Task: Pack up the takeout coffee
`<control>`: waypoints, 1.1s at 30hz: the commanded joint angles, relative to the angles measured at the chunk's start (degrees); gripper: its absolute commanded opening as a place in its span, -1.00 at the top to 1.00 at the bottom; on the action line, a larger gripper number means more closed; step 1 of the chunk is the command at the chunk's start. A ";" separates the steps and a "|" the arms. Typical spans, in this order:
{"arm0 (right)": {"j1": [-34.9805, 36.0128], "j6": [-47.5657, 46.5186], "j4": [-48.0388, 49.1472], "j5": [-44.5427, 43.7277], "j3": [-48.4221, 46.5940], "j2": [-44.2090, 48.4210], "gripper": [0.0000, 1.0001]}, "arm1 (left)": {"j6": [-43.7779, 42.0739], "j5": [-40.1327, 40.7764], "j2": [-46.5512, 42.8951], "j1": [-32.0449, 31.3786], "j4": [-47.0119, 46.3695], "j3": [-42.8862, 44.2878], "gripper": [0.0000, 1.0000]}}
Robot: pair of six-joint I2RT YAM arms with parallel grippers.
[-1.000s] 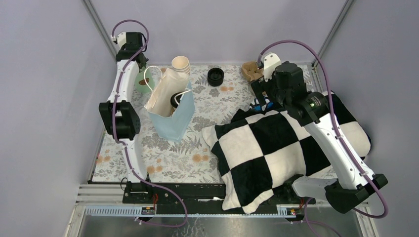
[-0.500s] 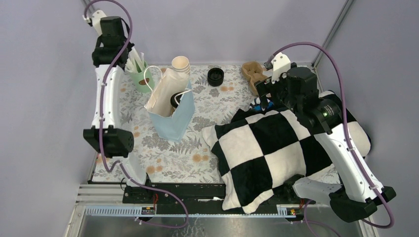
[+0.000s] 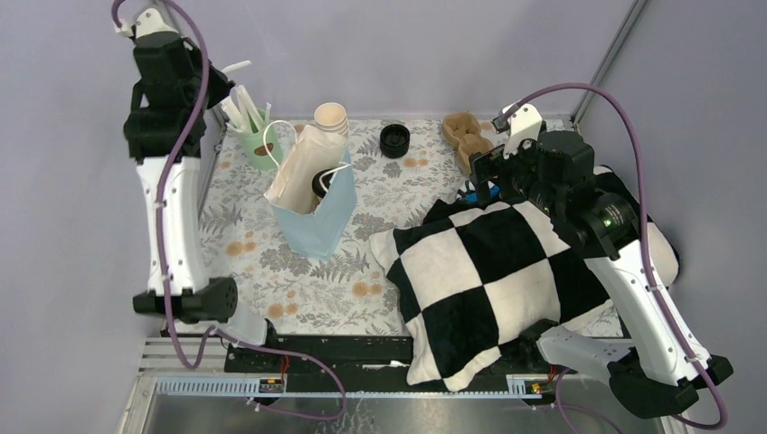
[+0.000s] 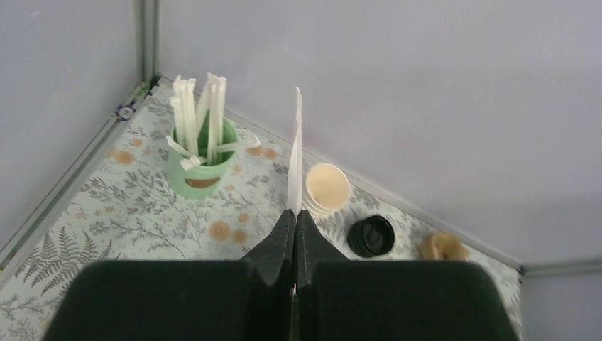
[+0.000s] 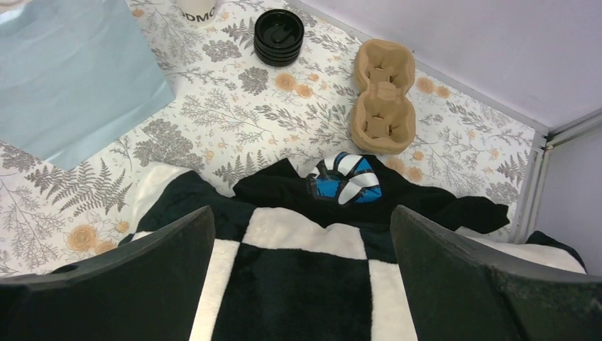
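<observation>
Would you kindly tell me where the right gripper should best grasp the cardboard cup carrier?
Probably from above, across the narrow waist between its two wells: the cardboard cup carrier lies flat, open side up, and pinches in there, so the open right gripper could span it.

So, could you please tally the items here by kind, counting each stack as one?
blue bag: 1
takeout coffee, inside it: 1
cream cup stack: 1
black lid stack: 1
mint-green cup of sticks: 1
white stick in left gripper: 1
cardboard cup carrier: 1
checkered cushion: 1
black garment: 1
Total: 9
</observation>
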State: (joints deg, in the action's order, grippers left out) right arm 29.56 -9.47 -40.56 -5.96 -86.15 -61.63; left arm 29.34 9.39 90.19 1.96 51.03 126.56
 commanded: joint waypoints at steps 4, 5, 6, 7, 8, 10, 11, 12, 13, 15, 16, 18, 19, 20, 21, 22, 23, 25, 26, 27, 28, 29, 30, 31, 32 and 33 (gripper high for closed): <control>1.76 2.43 5.65 3.75 3.01 0.18 -0.99 | -7.30 -15.63 -17.80 0.33 6.07 -4.49 1.00; 1.94 2.65 5.63 4.22 2.85 -0.78 -0.99 | -8.27 -17.73 -19.29 0.26 7.68 -4.57 1.00; 2.08 2.82 5.39 4.66 2.50 -1.54 -0.99 | -8.81 -19.74 -20.98 0.24 9.18 -5.36 1.00; 2.16 3.15 5.30 5.10 2.19 -2.09 -0.99 | -9.01 -21.77 -22.97 0.32 9.87 -7.64 1.00; 2.41 3.49 5.47 5.49 2.05 -2.44 -0.99 | -8.56 -23.28 -25.45 0.31 9.89 -10.47 1.00; 2.75 3.98 5.71 5.86 1.96 -3.12 -0.99 | -7.17 -26.56 -29.51 0.26 9.78 -17.16 1.00; 2.87 4.28 5.58 5.87 1.87 -3.49 -0.99 | -6.52 -28.19 -30.96 0.30 9.64 -20.04 1.00; 2.98 4.62 5.40 6.62 1.86 -3.84 -0.99 | -5.86 -29.54 -31.87 0.33 9.81 -22.34 1.00; 3.03 5.03 5.54 7.49 1.82 -4.14 -0.99 | -5.72 -30.43 -32.36 0.31 10.23 -23.62 1.00; 3.06 5.84 5.23 8.40 1.59 -4.67 -0.99 | -6.50 -31.32 -32.10 0.32 11.93 -24.12 1.00; 3.07 6.21 5.05 8.76 1.27 -4.87 -0.99 | -6.94 -30.90 -31.88 -0.12 12.48 -24.03 1.00; 3.13 6.43 4.83 9.05 0.76 -4.99 -0.99 | -7.83 -28.85 -31.68 -2.41 13.02 -24.52 1.00; 3.12 6.36 4.63 8.92 0.54 -5.00 -0.99 | -8.23 -27.00 -31.22 -4.00 13.89 -24.86 1.00; 3.10 6.31 4.47 8.76 0.32 -4.93 -0.99 | -8.65 -24.87 -30.63 -5.57 14.94 -25.22 1.00; 3.05 6.05 4.33 8.34 0.16 -4.87 -0.99 | -8.95 -22.98 -30.05 -7.57 15.73 -25.93 1.00; 3.05 5.90 4.20 8.07 0.11 -4.79 -0.99 | -9.23 -20.81 -29.53 -8.76 16.29 -26.46 1.00; 3.05 5.81 4.10 7.87 0.11 -4.67 -0.99 | -9.29 -19.98 -29.13 -9.63 16.39 -27.07 1.00; 3.05 5.69 4.06 7.59 0.20 -4.33 -0.99 | -9.74 -18.22 -28.21 -11.15 15.86 -28.17 1.00; 3.10 5.62 4.03 7.47 0.31 -4.11 -0.99 | -9.96 -16.89 -27.19 -12.54 15.78 -28.36 1.00; 3.11 5.64 4.10 7.45 0.44 -3.97 -0.99 | -10.33 -16.06 -25.93 -14.12 16.03 -28.08 1.00; 3.08 5.68 3.93 7.45 0.54 -3.82 -0.99 | -10.65 -15.42 -24.55 -15.65 16.57 -27.55 1.00; 3.13 5.81 3.91 7.27 0.59 -3.63 -0.99 | -10.77 -15.07 -23.13 -16.75 16.86 -27.05 1.00; 3.06 6.02 3.93 7.03 0.67 -3.41 -0.99 | -10.92 -15.02 -21.92 -17.75 16.84 -26.58 1.00; 3.06 6.25 4.12 6.76 0.90 -3.09 -0.99 | -11.08 -14.98 -20.43 -18.54 16.64 -26.16 1.00; 3.06 6.41 4.26 6.50 1.23 -2.74 -0.99 | -11.25 -14.76 -19.30 -19.25 16.31 -25.85 1.00; 3.07 6.71 4.52 6.32 1.63 -2.37 -0.99 | -11.43 -14.26 -18.21 -19.82 16.11 -25.62 1.00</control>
State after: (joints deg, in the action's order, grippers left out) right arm 32.25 -4.12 -37.87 1.13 -83.74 -66.50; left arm 19.73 -8.10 68.14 -15.53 68.18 98.65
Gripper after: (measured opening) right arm 0.994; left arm 0.007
